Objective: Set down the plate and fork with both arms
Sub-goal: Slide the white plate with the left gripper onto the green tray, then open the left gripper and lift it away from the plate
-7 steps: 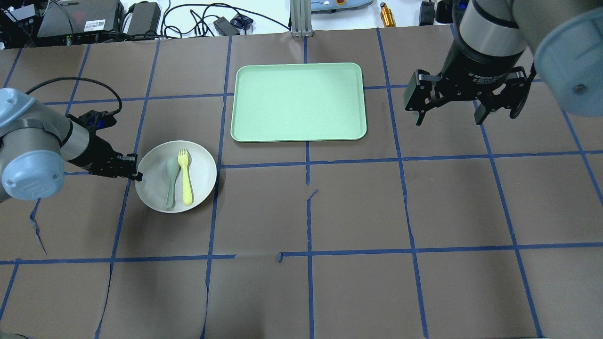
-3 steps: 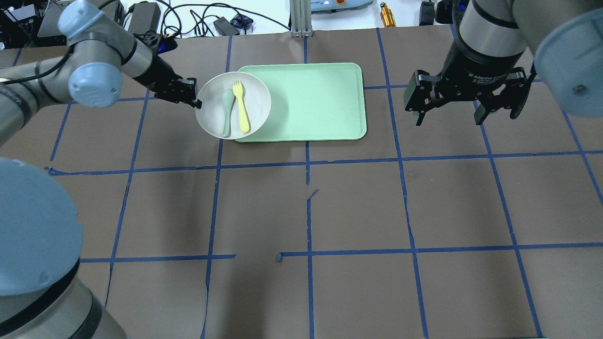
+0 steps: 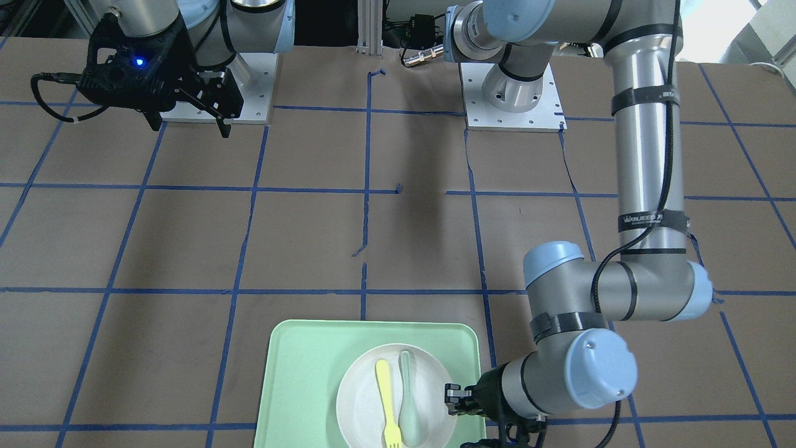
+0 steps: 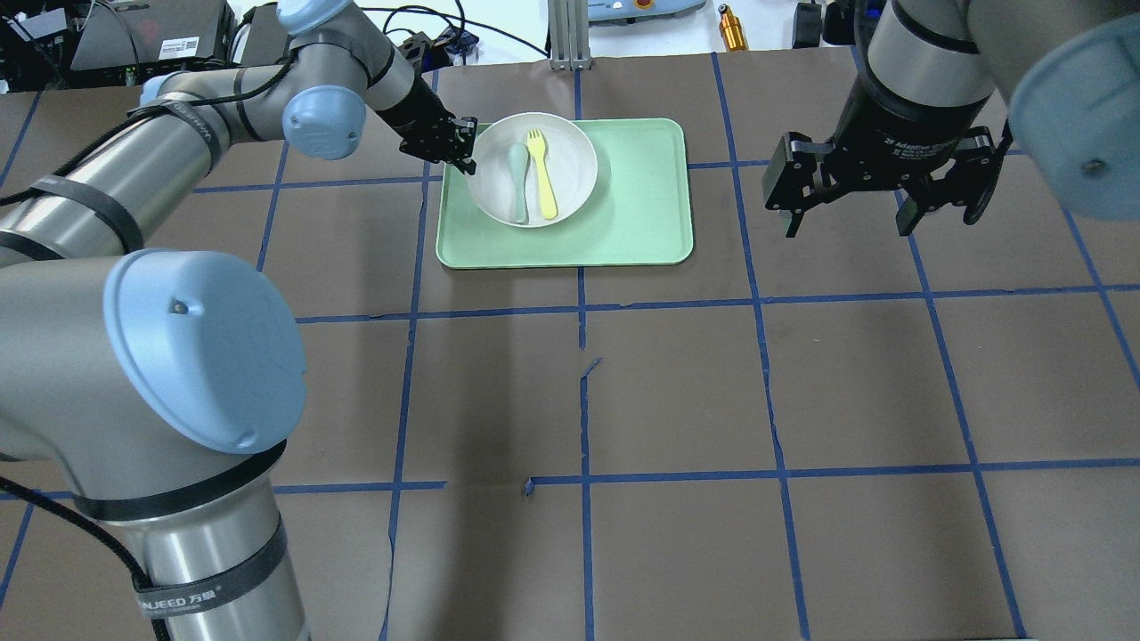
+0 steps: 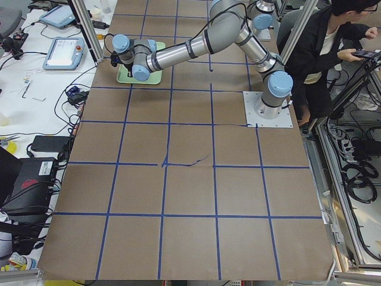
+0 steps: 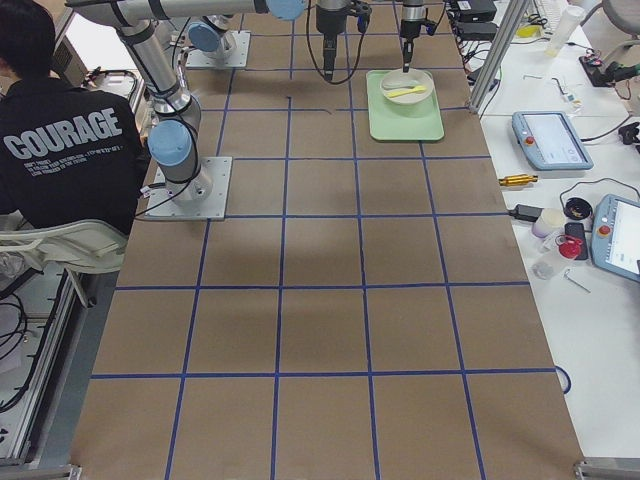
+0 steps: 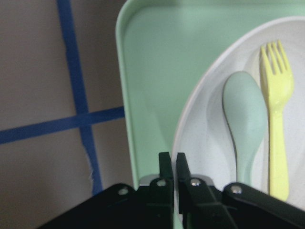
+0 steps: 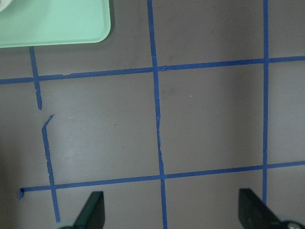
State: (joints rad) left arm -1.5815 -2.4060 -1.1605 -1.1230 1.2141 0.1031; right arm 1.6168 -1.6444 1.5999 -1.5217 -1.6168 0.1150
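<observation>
The off-white plate (image 4: pixel 574 165) is over the far left part of the mint-green tray (image 4: pixel 641 214). The pale-yellow fork (image 4: pixel 541 178) lies on the plate beside a grey-green spoon (image 4: pixel 518 178). My left gripper (image 4: pixel 465 160) is shut on the plate's left rim; in the left wrist view its jaws (image 7: pixel 172 162) pinch the rim of the plate (image 7: pixel 209 143), next to the spoon. I cannot tell whether the plate touches the tray. My right gripper (image 4: pixel 849 227) is open and empty, above the table to the right of the tray.
The table is brown paper with a blue tape grid. Cables, boxes and a post lie beyond its far edge. The right part of the tray (image 3: pixel 298 373) is bare. A person sits beside the robot's base (image 5: pixel 321 47).
My left arm has carried the plate, with fork and spoon on it, from the table's left side away and rightward to over the tray. The right arm has not moved.
</observation>
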